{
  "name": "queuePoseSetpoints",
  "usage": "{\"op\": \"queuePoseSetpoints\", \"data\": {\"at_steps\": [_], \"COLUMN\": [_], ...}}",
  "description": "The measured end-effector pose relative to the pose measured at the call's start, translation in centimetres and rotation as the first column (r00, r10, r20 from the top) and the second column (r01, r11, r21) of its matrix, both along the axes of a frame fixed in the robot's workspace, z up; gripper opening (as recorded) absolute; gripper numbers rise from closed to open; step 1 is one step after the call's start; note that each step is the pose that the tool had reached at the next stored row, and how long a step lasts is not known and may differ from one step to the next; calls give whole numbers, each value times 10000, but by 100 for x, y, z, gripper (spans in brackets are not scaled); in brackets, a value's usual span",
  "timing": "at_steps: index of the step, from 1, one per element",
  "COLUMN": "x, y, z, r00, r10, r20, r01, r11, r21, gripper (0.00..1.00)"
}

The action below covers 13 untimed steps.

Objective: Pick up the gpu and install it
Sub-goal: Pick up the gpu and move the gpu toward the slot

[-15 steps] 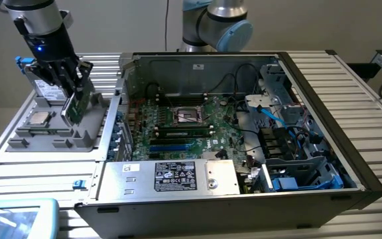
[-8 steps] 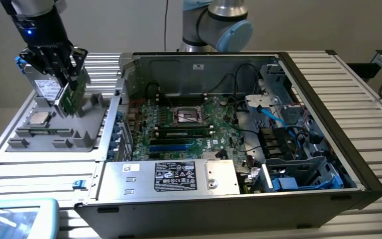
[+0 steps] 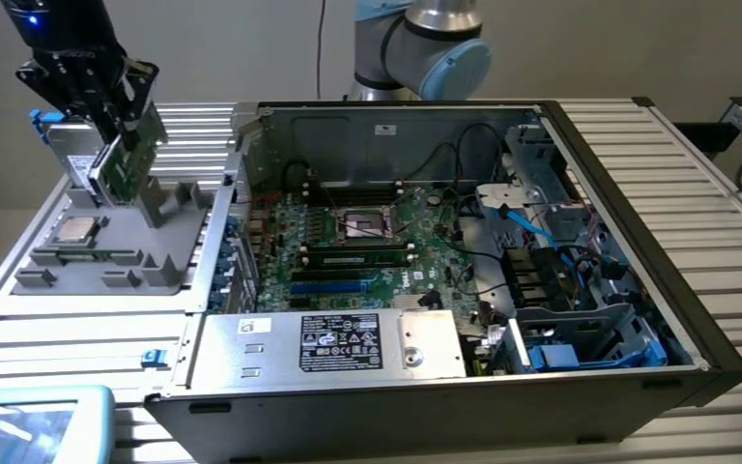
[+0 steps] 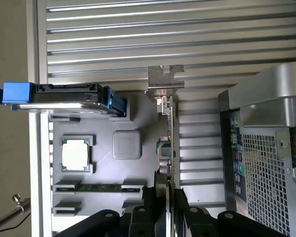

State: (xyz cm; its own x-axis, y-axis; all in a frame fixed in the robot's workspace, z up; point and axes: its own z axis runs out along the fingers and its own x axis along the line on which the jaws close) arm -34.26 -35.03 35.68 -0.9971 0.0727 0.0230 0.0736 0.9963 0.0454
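Observation:
The gpu (image 3: 132,159) is a flat green card, tilted, at the exterior view's upper left above the grey parts holder (image 3: 113,256). My gripper (image 3: 103,116) is shut on its upper edge. The wrist view shows the gpu (image 4: 170,133) edge-on, running out from between my black fingers (image 4: 147,210), with its silver end bracket (image 4: 165,79) at the far end. My gripper (image 4: 165,200) clamps the card from both sides. Whether the card's lower edge still touches the holder I cannot tell.
The open computer case (image 3: 629,242) lies on the slatted table, with the green motherboard (image 3: 358,242) inside and a silver labelled box (image 3: 332,343) at its front. The holder also carries a processor chip (image 4: 76,154), a memory stick (image 4: 96,187) and a blue-railed drive (image 4: 64,96).

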Motion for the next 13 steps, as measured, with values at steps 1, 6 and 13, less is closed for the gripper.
{"op": "queuePoseSetpoints", "data": {"at_steps": [1,6,13], "x": [-1,-4,-9], "y": [0,0,0], "z": [45,272,592], "r00": [10000,10000,10000], "r10": [0,6,24], "r20": [1,1,2], "r01": [0,-6,-24], "r11": [10000,10000,10000], "r21": [0,0,-1], "gripper": [27,27,27]}}
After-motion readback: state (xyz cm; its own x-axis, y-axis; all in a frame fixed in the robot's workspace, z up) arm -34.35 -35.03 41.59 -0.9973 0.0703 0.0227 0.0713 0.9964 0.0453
